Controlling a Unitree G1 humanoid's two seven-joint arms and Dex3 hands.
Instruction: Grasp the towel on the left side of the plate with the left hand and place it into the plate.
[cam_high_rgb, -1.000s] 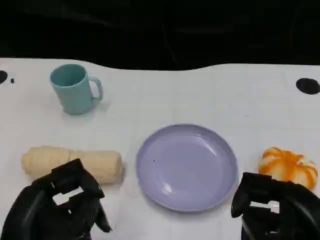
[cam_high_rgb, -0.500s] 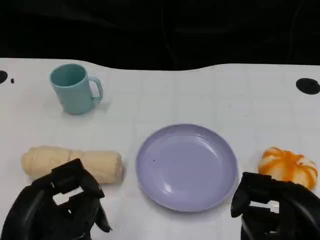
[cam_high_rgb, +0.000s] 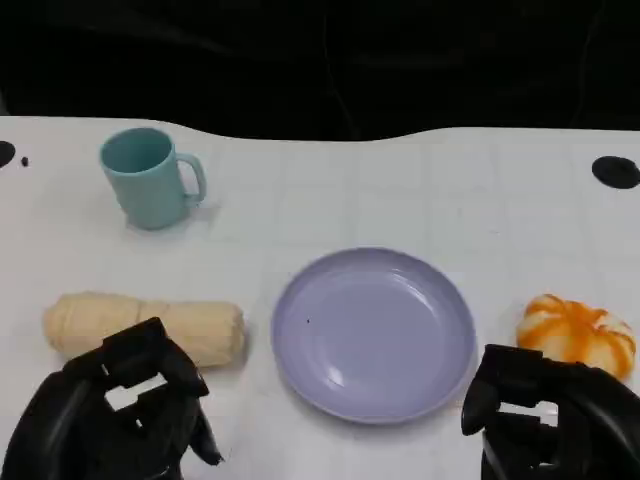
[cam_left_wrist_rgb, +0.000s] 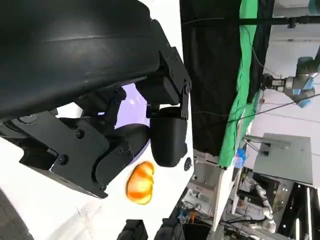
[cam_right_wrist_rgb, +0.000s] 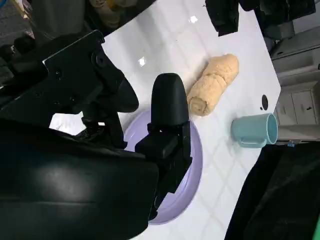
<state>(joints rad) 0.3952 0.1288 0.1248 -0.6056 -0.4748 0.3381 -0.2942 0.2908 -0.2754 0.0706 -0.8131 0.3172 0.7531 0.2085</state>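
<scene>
The rolled towel (cam_high_rgb: 145, 328), at 9 o'clock of the plate (cam_high_rgb: 374, 334), looks soft and light. Grasp mid-roll. Left robot hand (cam_high_rgb: 115, 415) empty, fingers closed.

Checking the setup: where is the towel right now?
In the head view the rolled towel lies on the table left of the plate, just beyond the left hand, with the mug farther back.

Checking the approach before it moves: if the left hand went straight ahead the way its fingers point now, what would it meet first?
Probably the rolled beige towel, lying on the table just beyond the left hand. Its height above the table is hard to judge, so it might pass over.
</scene>
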